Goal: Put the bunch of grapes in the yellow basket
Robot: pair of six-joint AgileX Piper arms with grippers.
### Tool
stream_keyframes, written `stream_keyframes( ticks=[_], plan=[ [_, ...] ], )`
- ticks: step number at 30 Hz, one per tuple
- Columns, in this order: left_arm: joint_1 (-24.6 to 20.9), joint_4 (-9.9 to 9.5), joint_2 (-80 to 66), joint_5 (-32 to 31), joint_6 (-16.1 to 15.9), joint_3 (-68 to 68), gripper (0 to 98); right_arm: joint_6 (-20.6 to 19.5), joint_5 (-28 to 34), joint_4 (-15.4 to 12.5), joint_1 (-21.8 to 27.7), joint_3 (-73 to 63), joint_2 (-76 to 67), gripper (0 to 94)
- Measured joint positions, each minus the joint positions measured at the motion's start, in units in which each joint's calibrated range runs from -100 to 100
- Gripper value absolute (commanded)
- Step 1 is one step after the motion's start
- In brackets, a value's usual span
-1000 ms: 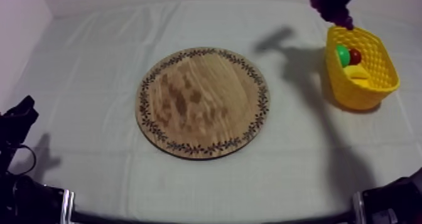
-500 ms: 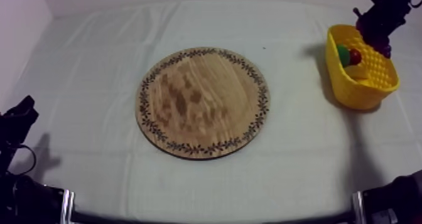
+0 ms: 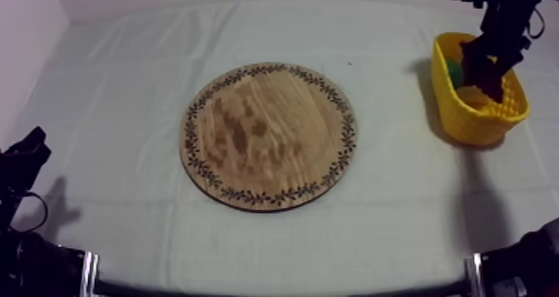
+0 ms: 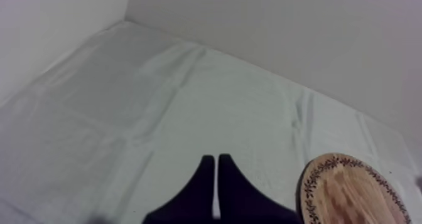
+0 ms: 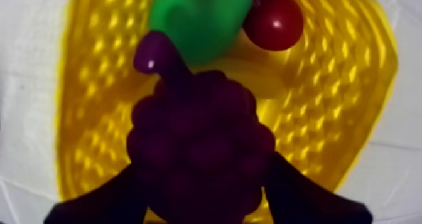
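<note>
Right wrist view puts the grapes squarely between the two fingers of my right gripper, which are opening to let go of the bunch. The stem end points away from the fingertips. Beyond the fingertips sits the basket, its yellow wall ringing the bunch all round. The pear and the small red fruit lie just past the stem.

I judge the grip is being released because the bunch hangs over the basket floor. Letting go from here should drop it inside the rim. Whether the grapes touch the pear I cannot tell.

In the top view the board is bare and well apart from those fingers. My left gripper has its fingers pressed together on nothing, over the cloth near the board. I take it to be parked there, since this step needs one arm.
</note>
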Motion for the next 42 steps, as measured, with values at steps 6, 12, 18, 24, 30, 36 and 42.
stream_keyframes(
  ticks=[6, 12, 18, 24, 30, 36, 42],
  plan=[
    [0.0, 0.0, 0.0, 0.0, 0.0, 0.0, 0.0, -0.29, -0.7, -0.35, 0.83, -1.55, 3.34, 69.7],
    [0.0, 0.0, 0.0, -0.07, 0.0, 0.0, 0.0, -0.32, -0.53, -0.55, 0.78, -2.82, 2.83, 65.9],
    [0.0, 0.0, 0.0, -0.07, 0.0, 0.0, 0.0, -0.2, 0.74, -0.89, 0.14, -3.03, -2.0, 53.8],
    [0.0, 0.0, 0.0, -0.07, 0.0, 0.0, 0.0, -0.46, 1.02, -0.95, -1.08, -0.76, -9.64, 39.9],
    [0.0, 0.0, 0.0, 0.0, 0.0, 0.0, 0.0, -1.47, -3.54, -0.5, -2.49, 5.63, -19.81, 23.3],
    [0.0, 0.0, 0.0, 0.0, 0.0, 0.0, 0.0, -2.11, -11.0, -1.34, -3.48, 14.95, -30.57, 18.0],
    [0.0, 0.0, 0.0, 0.0, 0.0, 0.0, 0.0, -3.24, -20.35, -2.31, -3.21, 26.25, -42.01, 3.7]
  ],
)
